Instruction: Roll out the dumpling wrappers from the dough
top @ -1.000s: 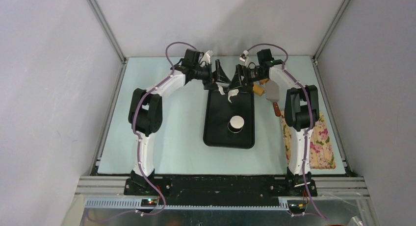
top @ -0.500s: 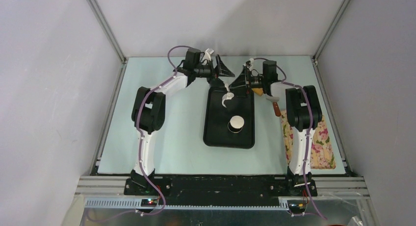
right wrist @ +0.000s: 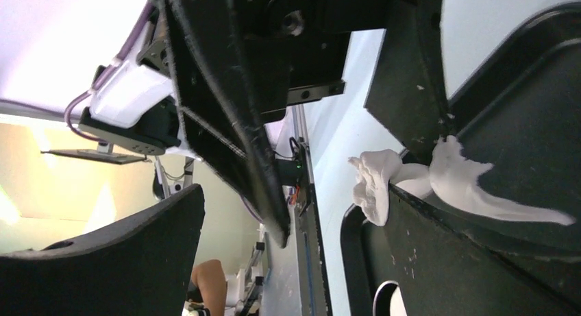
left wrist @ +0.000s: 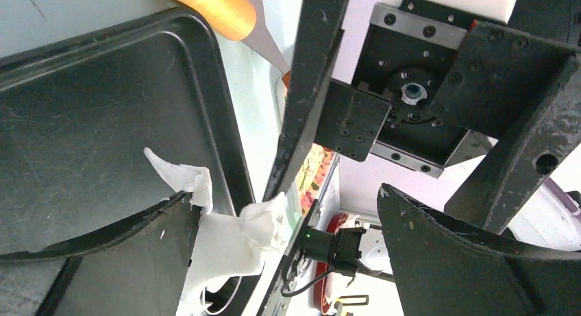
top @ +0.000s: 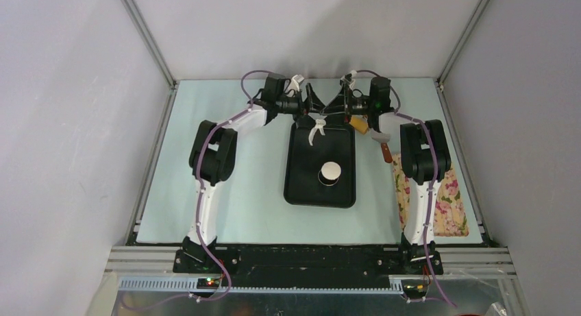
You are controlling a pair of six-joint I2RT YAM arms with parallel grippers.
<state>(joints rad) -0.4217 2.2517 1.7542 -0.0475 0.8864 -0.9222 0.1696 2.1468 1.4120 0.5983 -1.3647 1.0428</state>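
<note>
Top view: both arms reach to the far end of the black tray (top: pixel 305 187) on the counter (top: pixel 233 165). The left gripper (top: pixel 312 105) and right gripper (top: pixel 337 105) face each other tip to tip. Jaws of both are spread wide, clamping nothing. The dough (top: pixel 316 129), a ragged white strip, hangs just beneath the meeting tips, over the tray's far end. The steel cup (top: pixel 331 172) stands on the tray, well apart from the jaws, on the base side. A wooden handle (top: pixel 360 124) and a metal blade (top: pixel 377 133) lie off the tray, just beside the right gripper's outer side. The floral cloth (top: pixel 449 199) is well apart from both. Left wrist view: the dough clings to one left fingertip (left wrist: pixel 171 223) and touches the tip of a right finger reaching in between the left jaws. Right wrist view: the dough drapes over the edge of one right finger, touching a left finger's tip. A thin tail trails off it; I cannot tell what it rests on.
</note>
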